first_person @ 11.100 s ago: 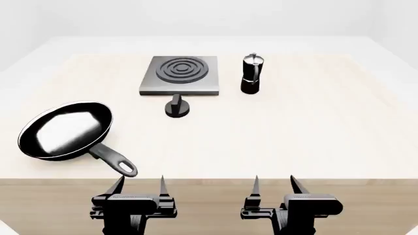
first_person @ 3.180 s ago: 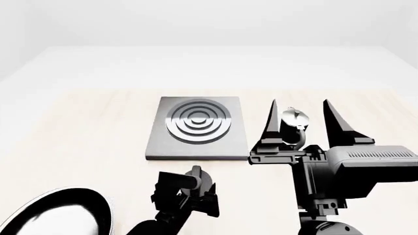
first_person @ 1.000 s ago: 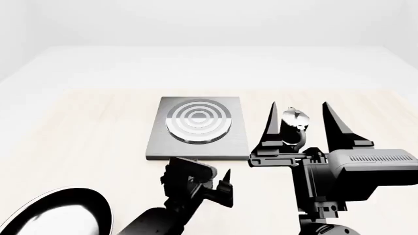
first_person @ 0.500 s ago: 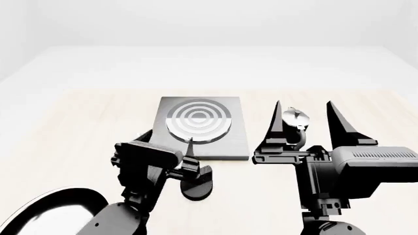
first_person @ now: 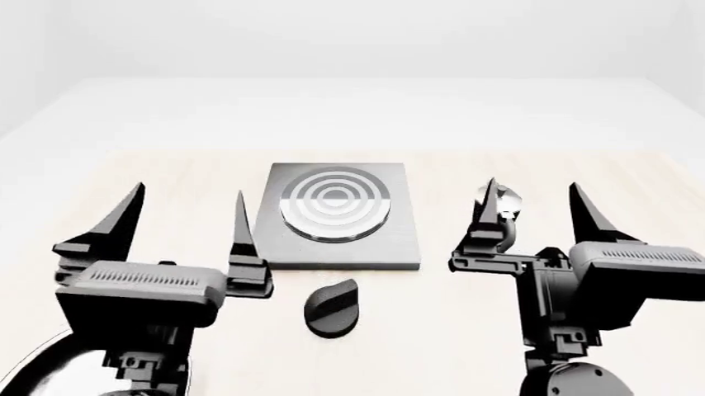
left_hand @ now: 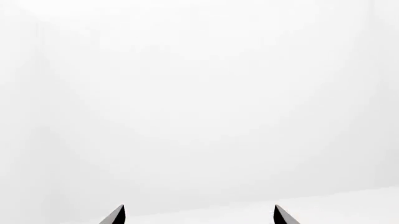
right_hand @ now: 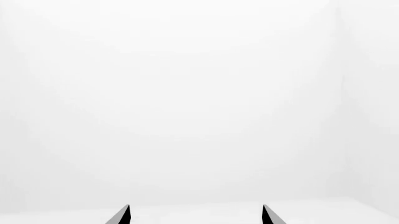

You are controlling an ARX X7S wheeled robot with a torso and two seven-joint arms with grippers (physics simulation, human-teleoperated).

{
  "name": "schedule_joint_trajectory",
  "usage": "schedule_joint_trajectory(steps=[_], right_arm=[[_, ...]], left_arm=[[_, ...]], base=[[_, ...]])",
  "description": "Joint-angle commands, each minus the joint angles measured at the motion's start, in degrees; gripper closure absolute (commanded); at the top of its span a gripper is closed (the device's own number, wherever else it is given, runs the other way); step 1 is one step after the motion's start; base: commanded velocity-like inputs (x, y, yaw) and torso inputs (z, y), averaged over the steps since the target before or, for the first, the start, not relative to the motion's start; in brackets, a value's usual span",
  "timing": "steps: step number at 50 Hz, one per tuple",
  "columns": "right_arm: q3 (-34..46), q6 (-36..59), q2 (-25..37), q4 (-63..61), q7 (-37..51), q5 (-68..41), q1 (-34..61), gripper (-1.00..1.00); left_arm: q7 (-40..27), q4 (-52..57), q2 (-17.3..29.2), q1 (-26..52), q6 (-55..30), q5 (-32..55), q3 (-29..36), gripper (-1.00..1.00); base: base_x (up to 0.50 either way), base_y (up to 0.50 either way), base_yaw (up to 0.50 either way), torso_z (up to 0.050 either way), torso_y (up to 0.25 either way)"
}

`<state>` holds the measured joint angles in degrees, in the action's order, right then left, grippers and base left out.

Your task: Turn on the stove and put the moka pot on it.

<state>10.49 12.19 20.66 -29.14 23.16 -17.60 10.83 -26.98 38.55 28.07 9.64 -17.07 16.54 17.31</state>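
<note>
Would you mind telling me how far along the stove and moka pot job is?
Possibly done: the knob sits free, its setting unreadable. In hand: nothing; left gripper and right gripper are open. Left: the moka pot stands beside the stove, not on it.

— Items on hand?
— Stove (first_person: 336, 216): one, ahead between both claws. Knob (first_person: 332, 307): one. Moka pot (first_person: 501, 210): one, beside the right gripper (first_person: 534, 205). Grippers: two, counting the left gripper (first_person: 187, 214).
</note>
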Motion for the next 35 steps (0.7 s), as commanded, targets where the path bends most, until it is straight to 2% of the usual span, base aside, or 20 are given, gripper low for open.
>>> schedule_joint_trajectory(steps=[1, 35], right_arm=[[-1.7, -2.3, 0.7, 4.6, -0.3, 0.0, -1.3, -1.0], [-0.3, -10.7, -1.3, 23.3, -2.4, 2.5, -2.0, -1.0]], left_arm=[[-3.9, 8.1, 3.2, -4.5, 1.6, -3.2, -3.6, -1.0], [-4.3, 7.1, 2.9, -5.2, 3.7, -5.1, -2.4, -1.0]], base=[[0.0, 0.0, 0.0, 0.0, 0.0], [0.0, 0.0, 0.0, 0.0, 0.0]])
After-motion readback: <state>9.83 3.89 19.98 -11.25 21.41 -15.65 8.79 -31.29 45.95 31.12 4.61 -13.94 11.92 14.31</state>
